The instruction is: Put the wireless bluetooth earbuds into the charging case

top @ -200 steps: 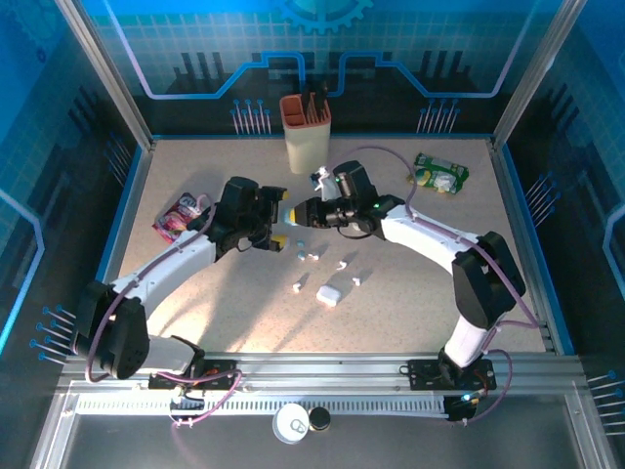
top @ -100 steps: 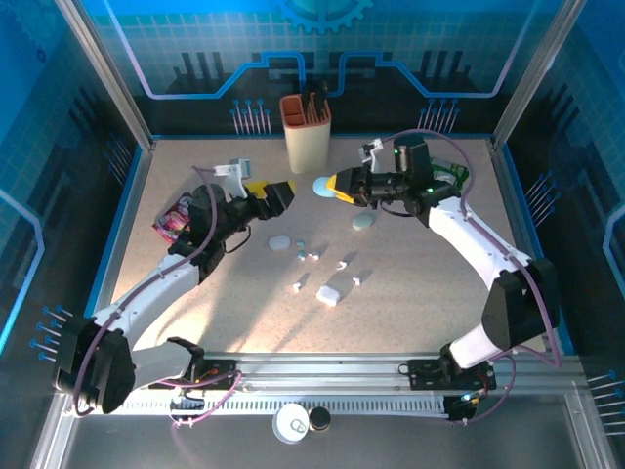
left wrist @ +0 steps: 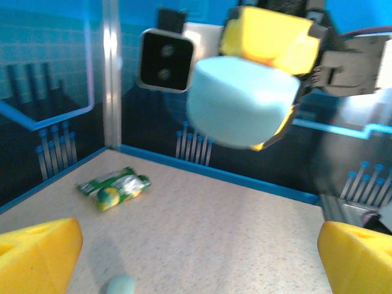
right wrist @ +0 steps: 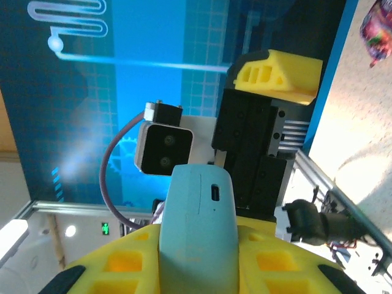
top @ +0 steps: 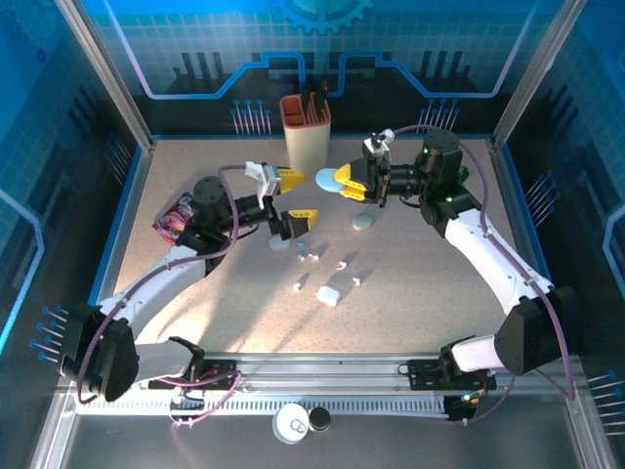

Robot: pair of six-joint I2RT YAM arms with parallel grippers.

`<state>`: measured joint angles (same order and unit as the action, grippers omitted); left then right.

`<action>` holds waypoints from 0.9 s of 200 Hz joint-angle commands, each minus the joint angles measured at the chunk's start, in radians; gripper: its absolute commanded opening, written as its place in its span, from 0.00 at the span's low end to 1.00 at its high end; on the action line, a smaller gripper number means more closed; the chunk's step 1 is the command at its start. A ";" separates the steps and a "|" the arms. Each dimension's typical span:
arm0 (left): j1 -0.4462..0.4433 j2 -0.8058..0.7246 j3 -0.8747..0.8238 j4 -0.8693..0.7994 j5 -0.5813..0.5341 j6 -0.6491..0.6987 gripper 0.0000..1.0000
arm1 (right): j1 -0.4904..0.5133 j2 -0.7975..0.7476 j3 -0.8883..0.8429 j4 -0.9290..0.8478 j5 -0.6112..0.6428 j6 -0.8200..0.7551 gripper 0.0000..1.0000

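Case (top: pixel 324 180) pinched in right end effector (top: pixel 343 183), left end effector (top: pixel 296 196) spread wide

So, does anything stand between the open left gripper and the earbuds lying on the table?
Nothing visible does. The left gripper hangs open above the table, and the earbuds lie loose on it nearer the arm bases. A pale blue oval piece rests beside them, not over them.
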<state>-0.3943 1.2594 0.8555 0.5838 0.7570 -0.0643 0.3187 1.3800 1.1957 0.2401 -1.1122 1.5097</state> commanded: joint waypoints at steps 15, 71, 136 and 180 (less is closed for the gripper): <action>-0.067 0.051 0.096 0.084 0.111 0.022 0.93 | -0.002 -0.023 -0.039 0.200 -0.073 0.200 0.17; -0.124 0.132 0.138 0.174 0.115 -0.051 0.79 | 0.003 0.010 -0.070 0.439 -0.097 0.367 0.17; -0.123 0.131 0.142 0.208 0.076 -0.114 0.64 | -0.007 0.006 -0.108 0.471 -0.103 0.380 0.17; -0.123 0.136 0.152 0.226 0.064 -0.131 0.59 | -0.020 0.004 -0.123 0.472 -0.098 0.374 0.16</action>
<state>-0.5137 1.3911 0.9730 0.7547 0.8326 -0.1749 0.3168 1.3857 1.0809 0.6727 -1.1973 1.8820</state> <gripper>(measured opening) 0.607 0.246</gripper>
